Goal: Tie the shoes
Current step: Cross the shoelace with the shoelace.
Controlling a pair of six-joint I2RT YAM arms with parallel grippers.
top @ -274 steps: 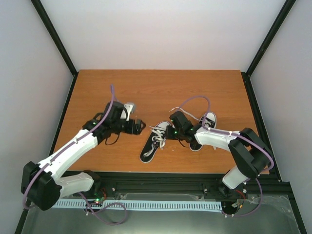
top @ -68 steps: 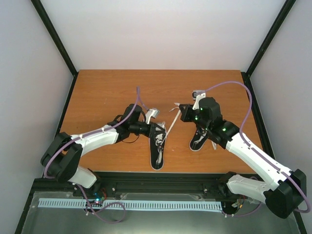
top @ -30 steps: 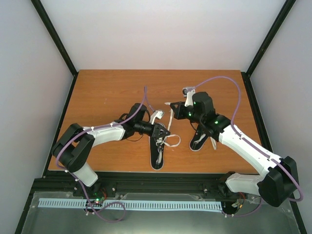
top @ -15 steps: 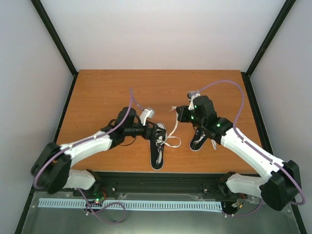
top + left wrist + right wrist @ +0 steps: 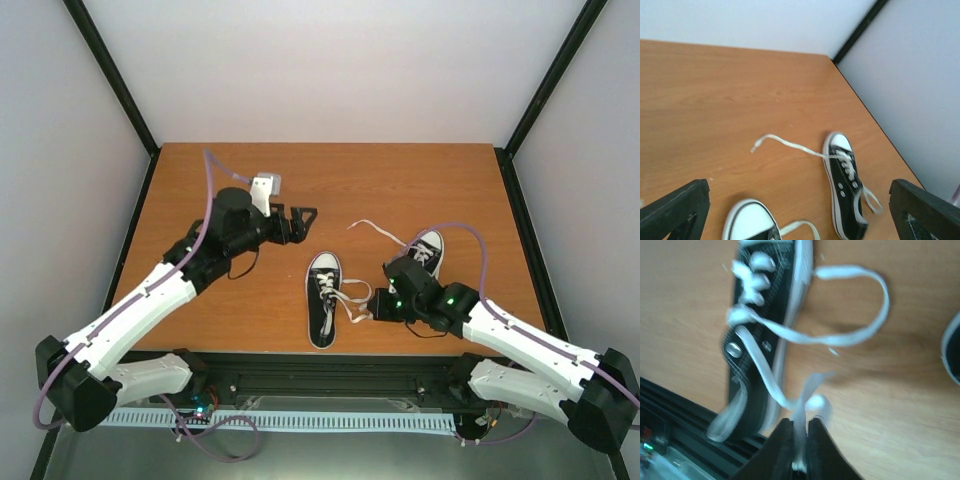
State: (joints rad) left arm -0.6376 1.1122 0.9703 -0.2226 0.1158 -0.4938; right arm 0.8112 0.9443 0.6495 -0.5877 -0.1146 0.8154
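The left gripper (image 5: 303, 218) has released and drawn back, jaws wide; the small black canvas sneakers with white toe caps (image 5: 845, 185) lie beyond its fingers (image 5: 675, 210). The lowered right gripper (image 5: 800, 434) pinches a long white lace (image 5: 801, 405).

The top external camera sits high above and behind the arm bases (image 5: 160, 378). It looks down and forward over the whole table (image 5: 400, 180), with the middle shoe (image 5: 322, 302) low in the centre of its view. The left wrist camera hangs raised, left of and beyond the middle shoe (image 5: 747, 222), and faces right across the table. Only that shoe's toe cap enters at the bottom edge, and the second shoe (image 5: 844, 182) lies farther off. The right wrist camera is low and very close, just right of the middle shoe. It looks down on that shoe's side and its white lace (image 5: 840, 337), and its picture is blurred. All three views share the middle shoe.
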